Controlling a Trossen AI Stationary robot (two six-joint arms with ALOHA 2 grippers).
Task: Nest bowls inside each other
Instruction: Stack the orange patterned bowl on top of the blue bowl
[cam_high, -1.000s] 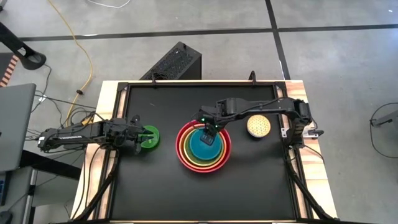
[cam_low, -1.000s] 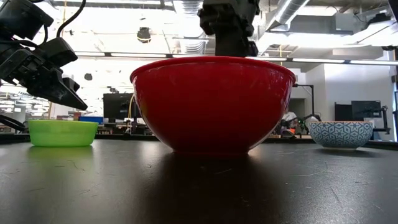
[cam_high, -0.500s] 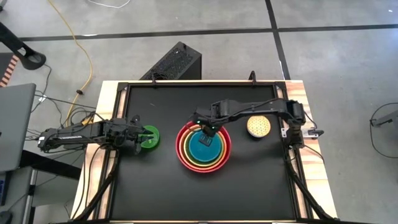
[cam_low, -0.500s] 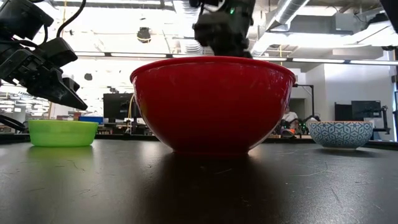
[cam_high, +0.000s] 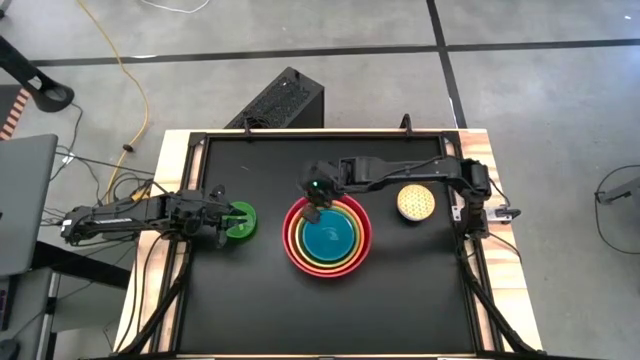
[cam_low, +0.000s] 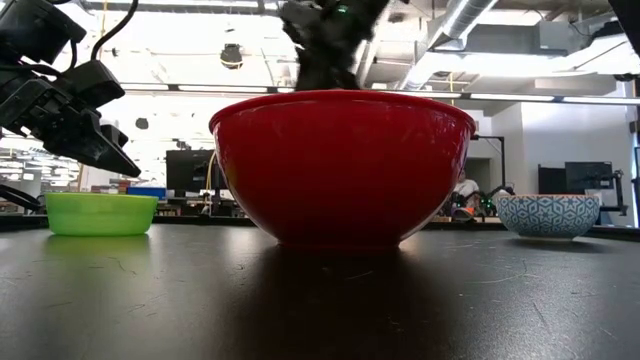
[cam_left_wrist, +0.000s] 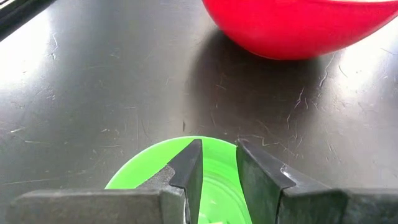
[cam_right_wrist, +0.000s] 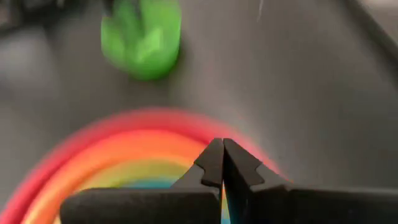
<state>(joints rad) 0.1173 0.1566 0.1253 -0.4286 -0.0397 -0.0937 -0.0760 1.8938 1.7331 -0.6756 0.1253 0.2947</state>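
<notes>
Four bowls sit nested mid-table: red (cam_high: 292, 238) outermost, then orange, lime green and teal blue (cam_high: 328, 238) innermost. The red bowl (cam_low: 342, 165) rests on its base. A small bright green bowl (cam_high: 240, 221) stands to the left, and my left gripper (cam_left_wrist: 219, 163) hovers over it, narrowly open. A speckled pale yellow bowl (cam_high: 416, 203) stands to the right. My right gripper (cam_right_wrist: 222, 155) is shut and empty above the stack's far-left rim (cam_high: 313, 203).
A black box (cam_high: 283, 100) stands on the floor past the table's far edge. Cables and a laptop lie off the left edge. Bare black tabletop (cam_high: 330, 310) stretches along the near side and the far side (cam_high: 280, 165).
My right gripper has drawn back from over the teal bowl toward the stack's far-left rim, turning as it went, and its fingers have shut on nothing. The teal bowl stays nested in the stack.
</notes>
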